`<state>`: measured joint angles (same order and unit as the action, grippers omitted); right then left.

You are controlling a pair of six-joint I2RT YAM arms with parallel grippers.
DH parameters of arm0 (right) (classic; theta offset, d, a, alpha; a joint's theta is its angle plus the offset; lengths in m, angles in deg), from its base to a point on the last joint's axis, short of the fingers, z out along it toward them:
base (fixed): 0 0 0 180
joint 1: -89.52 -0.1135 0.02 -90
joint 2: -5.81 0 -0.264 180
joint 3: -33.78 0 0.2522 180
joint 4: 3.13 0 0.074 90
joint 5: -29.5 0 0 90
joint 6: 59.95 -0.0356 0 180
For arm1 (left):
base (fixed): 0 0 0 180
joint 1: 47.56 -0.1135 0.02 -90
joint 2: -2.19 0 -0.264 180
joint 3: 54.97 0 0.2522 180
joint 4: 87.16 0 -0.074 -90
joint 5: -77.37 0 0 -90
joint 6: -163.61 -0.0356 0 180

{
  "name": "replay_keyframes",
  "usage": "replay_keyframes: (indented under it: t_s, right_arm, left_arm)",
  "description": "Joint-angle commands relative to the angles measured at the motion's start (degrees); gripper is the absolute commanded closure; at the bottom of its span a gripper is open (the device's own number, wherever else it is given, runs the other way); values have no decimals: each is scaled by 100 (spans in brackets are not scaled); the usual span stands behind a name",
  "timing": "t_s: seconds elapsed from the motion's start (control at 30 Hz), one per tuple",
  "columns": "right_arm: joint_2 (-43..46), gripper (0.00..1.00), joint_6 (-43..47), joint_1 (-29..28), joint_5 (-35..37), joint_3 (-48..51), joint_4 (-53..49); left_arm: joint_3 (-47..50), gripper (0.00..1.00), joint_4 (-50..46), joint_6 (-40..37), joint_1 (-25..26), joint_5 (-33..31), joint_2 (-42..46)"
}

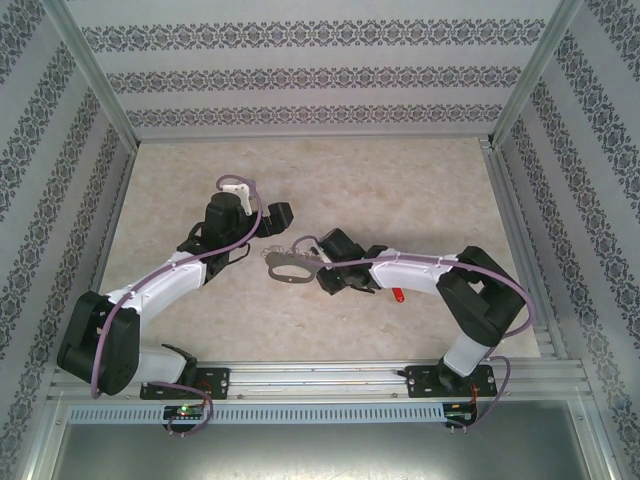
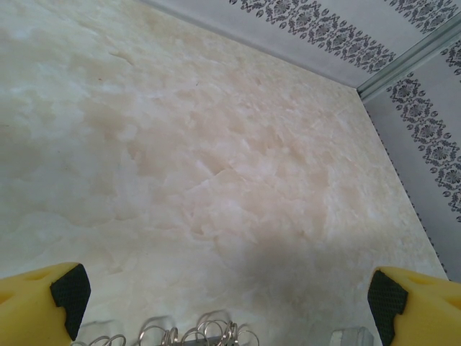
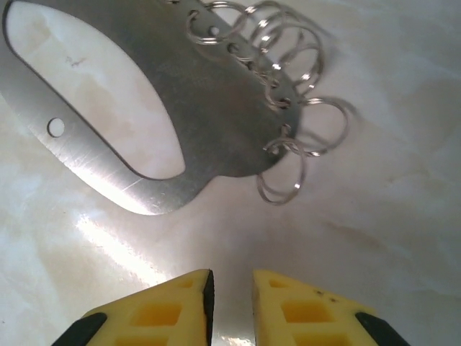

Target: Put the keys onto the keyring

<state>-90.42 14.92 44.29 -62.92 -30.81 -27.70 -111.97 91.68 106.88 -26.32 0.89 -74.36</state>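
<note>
The keyring [image 1: 290,266] is a flat silver loop lying on the marble table between the two arms. In the right wrist view the keyring [image 3: 216,122] fills the upper half, with a row of small wire rings [image 3: 302,137] along one edge. My right gripper [image 3: 230,303] sits just short of it, its yellow fingers a narrow gap apart with only table between them. My left gripper [image 2: 227,303] is wide open over the wire rings [image 2: 202,335], holding nothing. A red-headed key [image 1: 398,295] lies on the table beside my right forearm.
Patterned walls [image 1: 300,80] and metal rails close in the table on three sides. A small clear piece [image 2: 353,337] shows at the bottom edge of the left wrist view. Bare marble [image 1: 380,190] stretches behind the grippers.
</note>
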Motion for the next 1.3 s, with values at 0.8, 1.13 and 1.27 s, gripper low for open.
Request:
replay_keyframes:
  t_s: [0.8, 1.13, 1.27]
  right_arm:
    - [-80, 69, -1889, 894, -1444, 220, 1155]
    - [-366, 69, -2055, 645, -1463, 187, 1263]
    - [-388, 69, -2058, 560, -1472, 155, 1329]
  left_arm:
    - [319, 0, -47, -26, -75, 28, 240]
    - [363, 0, -144, -25, -70, 72, 378]
    - [370, 0, -144, -49, -73, 83, 420]
